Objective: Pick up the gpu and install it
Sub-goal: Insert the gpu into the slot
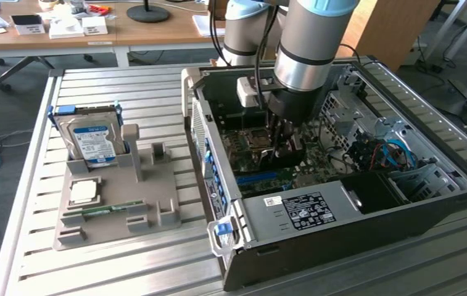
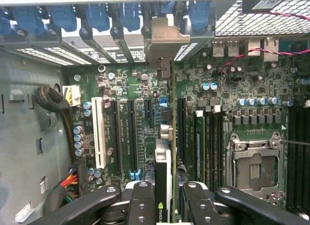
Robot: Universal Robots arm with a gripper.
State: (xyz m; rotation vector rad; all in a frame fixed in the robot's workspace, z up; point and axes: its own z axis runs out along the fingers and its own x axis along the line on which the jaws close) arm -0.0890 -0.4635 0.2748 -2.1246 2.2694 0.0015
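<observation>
In the wrist view the black two-fingered gripper (image 2: 167,205) is nearest, its fingers (image 2: 143,203) clamped from both sides on the gpu (image 2: 167,137), a thin flat expansion card seen edge-on. The card shows a narrow greenish-brown board edge, a black face with a small green logo patch near the grip, and a dull silver metal bracket at its far end. It stands upright on its long edge over the green motherboard (image 2: 131,89), among the long black expansion slots (image 2: 116,135), with a white slot (image 2: 99,137) a little off to one side. Whether its lower edge is seated in a slot cannot be told. Its bracket end reaches the row of rear slot openings with blue plastic retaining clips (image 2: 97,16). Beside the card lies the empty silver processor socket (image 2: 254,167).

In the exterior view the grey robot arm (image 1: 303,55) reaches down into the open black computer case (image 1: 340,160) on the slatted metal table (image 1: 93,80). Farther toward the exterior view's left, a grey parts holder (image 1: 118,203) carries a silver blue-labelled hard drive (image 1: 93,142), a processor chip (image 1: 83,191) and a narrow green memory stick (image 1: 110,209).
</observation>
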